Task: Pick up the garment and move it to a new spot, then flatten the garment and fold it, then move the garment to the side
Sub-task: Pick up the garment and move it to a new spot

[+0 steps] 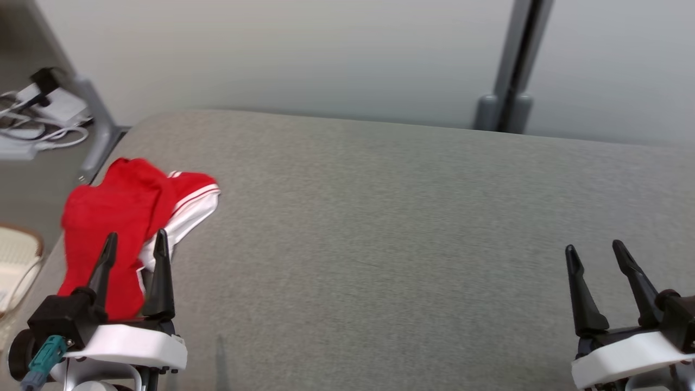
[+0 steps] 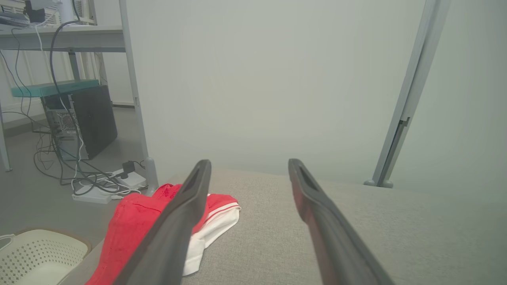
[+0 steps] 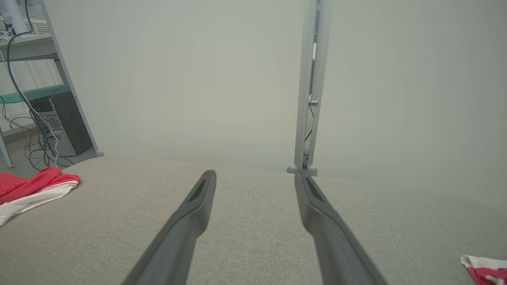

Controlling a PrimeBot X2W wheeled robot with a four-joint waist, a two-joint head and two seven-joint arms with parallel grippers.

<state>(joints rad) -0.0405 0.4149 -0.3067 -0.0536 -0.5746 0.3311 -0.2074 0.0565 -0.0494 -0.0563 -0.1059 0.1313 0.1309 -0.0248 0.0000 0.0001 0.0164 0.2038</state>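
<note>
While the grey padded table (image 1: 380,217) was spread wide before the robot, the first step of the task, the pick-up, was judged to be in hand and not yet carried out. The garment (image 1: 127,217), red with a white striped part, was found bunched in a heap at the table's left side, close to the far left corner and the edge. Nothing had been flattened or folded.

For the next move, the left arm would need to be carried a little to its left and lowered onto the heap, and a thick fold would need to be pinched so that the whole piece could be lifted at once. The middle of the table was judged a fit new spot.

The left gripper (image 1: 136,235) was held well above the table's near left part, pointing away from the robot, with its jaws spread and no cloth held between them. In the left wrist view the garment was seen lying beyond its left finger, showing on both sides of it. The right gripper (image 1: 594,247) was held likewise at the near right, well apart from the garment, jaws spread and empty.

A small red and white scrap of cloth (image 3: 484,268) was seen at the corner of the right wrist view; what it was could not be told.
</note>
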